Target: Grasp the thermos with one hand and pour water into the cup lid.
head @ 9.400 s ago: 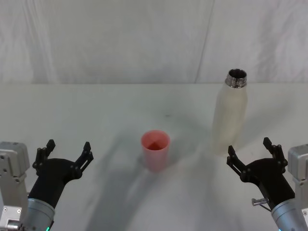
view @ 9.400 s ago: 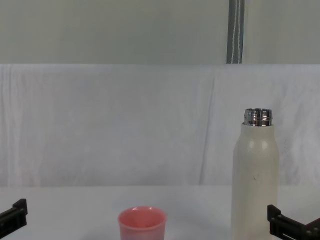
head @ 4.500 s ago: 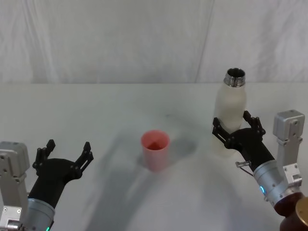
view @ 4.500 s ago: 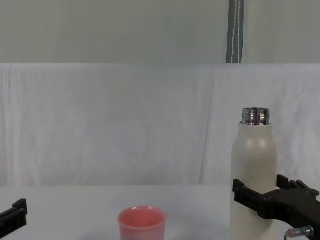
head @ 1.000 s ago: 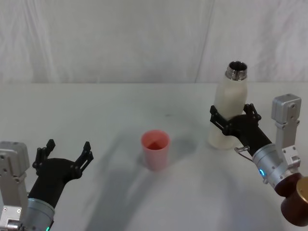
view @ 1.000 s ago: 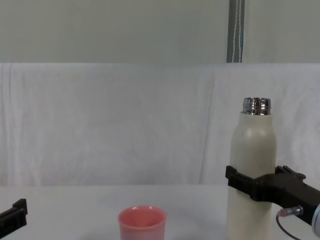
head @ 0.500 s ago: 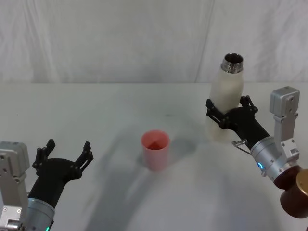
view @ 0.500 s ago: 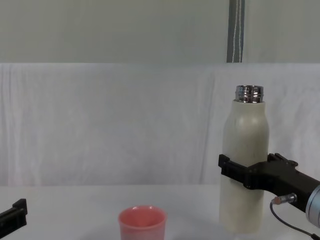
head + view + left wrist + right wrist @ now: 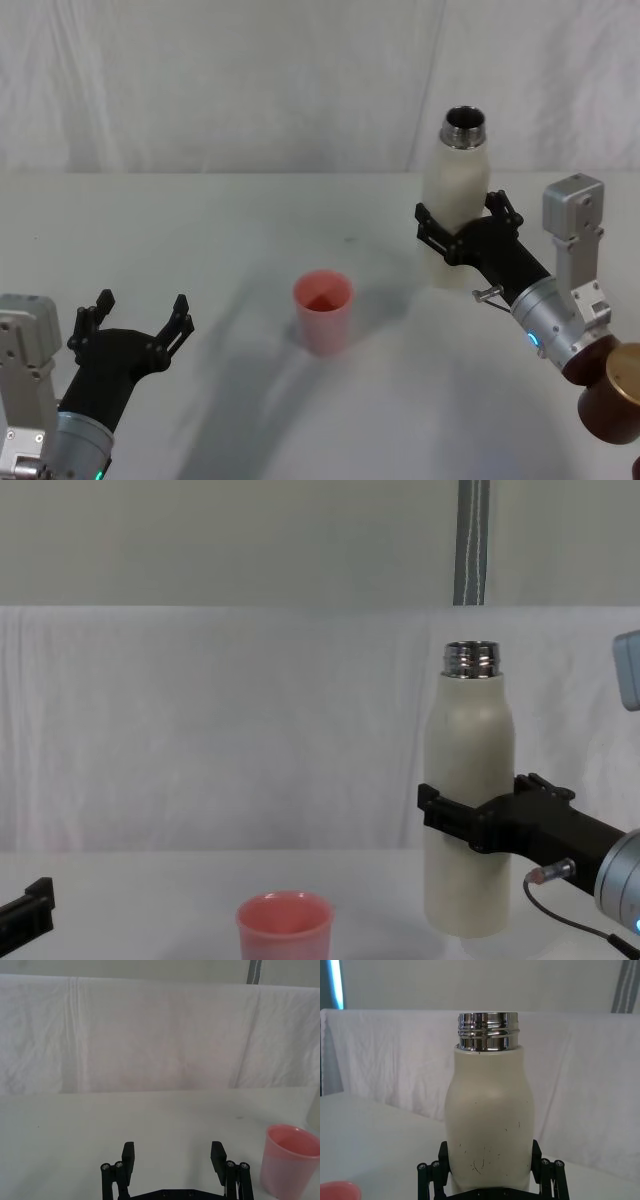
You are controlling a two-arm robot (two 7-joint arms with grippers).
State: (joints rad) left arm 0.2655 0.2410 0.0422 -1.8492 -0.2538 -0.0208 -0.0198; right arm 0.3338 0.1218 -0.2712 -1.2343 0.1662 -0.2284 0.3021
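Observation:
The cream-white thermos (image 9: pixel 452 180) with its open steel neck stands upright in the air, right of the cup lid. My right gripper (image 9: pixel 458 225) is shut on its lower body, one finger on each side. From the chest the thermos (image 9: pixel 465 750) has its base clear of the table, held by the right gripper (image 9: pixel 482 818). The right wrist view has the thermos (image 9: pixel 489 1120) between the black fingers (image 9: pixel 432 1176). The pink cup lid (image 9: pixel 323 310) sits upright mid-table, also seen from the chest (image 9: pixel 284 928). My left gripper (image 9: pixel 138 318) waits open near the front left, holding nothing.
The white table (image 9: pixel 200 230) runs back to a draped white cloth (image 9: pixel 200 730). A dark grey strip runs up the wall behind the cloth. In the left wrist view the left gripper (image 9: pixel 173 1157) points across bare table, with the cup lid (image 9: pixel 290 1167) off to one side.
My right gripper has lifted the thermos off the table and carried it left, closer to the cup lid. The left arm and the cup lid have stayed still.

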